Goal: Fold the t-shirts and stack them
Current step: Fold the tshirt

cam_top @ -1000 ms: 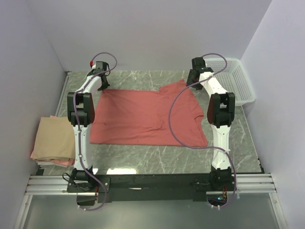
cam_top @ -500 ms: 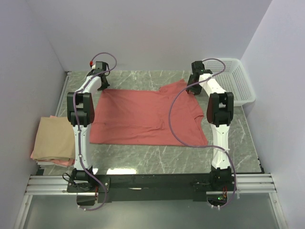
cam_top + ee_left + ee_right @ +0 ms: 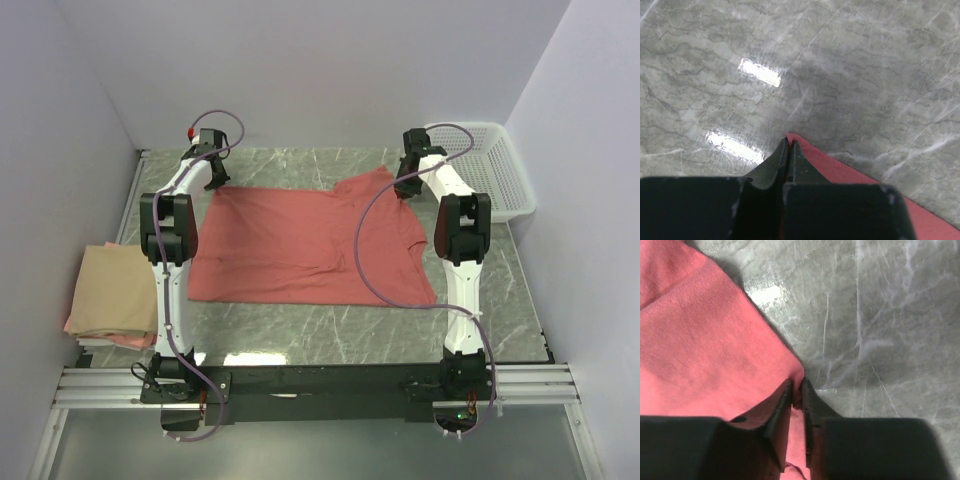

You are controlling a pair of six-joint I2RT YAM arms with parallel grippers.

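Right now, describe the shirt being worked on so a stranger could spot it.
On the grey marble table, between the two arms, lies the salmon-red t-shirt, spread flat. Unlike the tan-beige shirt folded at the left edge, it is unfolded.

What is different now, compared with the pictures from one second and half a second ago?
The right fingers shifted slightly toward the far right corner of the salmon-red t-shirt and closed on that corner. The left fingers stayed shut on the far left corner. The shirt itself, the folded tan t-shirt at the left and the white basket did not move.
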